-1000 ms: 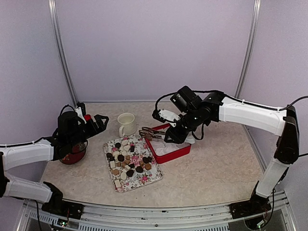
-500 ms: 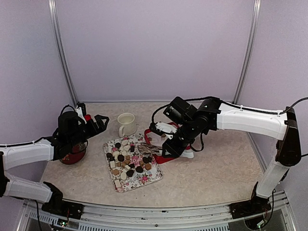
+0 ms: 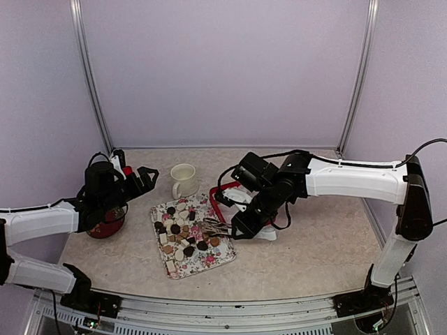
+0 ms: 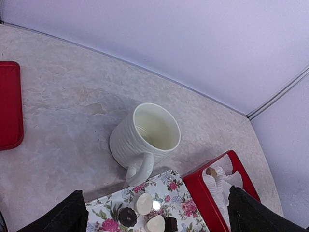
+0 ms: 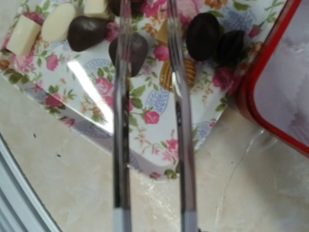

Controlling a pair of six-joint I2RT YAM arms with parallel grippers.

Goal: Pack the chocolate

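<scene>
Over the middle of the counter (image 3: pixel 314 244), the right claw (image 3: pixel 241 222) reaches across the floral tray (image 3: pixel 222 264), pinching a pair of metal tongs (image 5: pixel 120 121). The two tong arms run side by side with a gap between them. Nothing is caught in that gap as far as the wrist view shows, but their tips are cut off at the top of that picture. A dark drop-shaped piece and a ridged tan piece lie right under the arms.

Nearly all the chocolate (image 3: pixel 183 234) sits loose on the tray, dark, tan and cream pieces crowded together. Just beside the tray stands the red box (image 4: pixel 198 193) with white paper liners (image 4: pixel 223 181). One tan sweet (image 4: pixel 211 171) rests in a liner near the box's far corner, and the other liners in view look unfilled, though the right arm hides much of the box from above.

By that count the packing has barely begun: one piece in, dozens to go.

The left claw (image 3: pixel 145 176) hangs spread and holding nothing, off to the left of the cream mug (image 3: pixel 184 179)
</scene>
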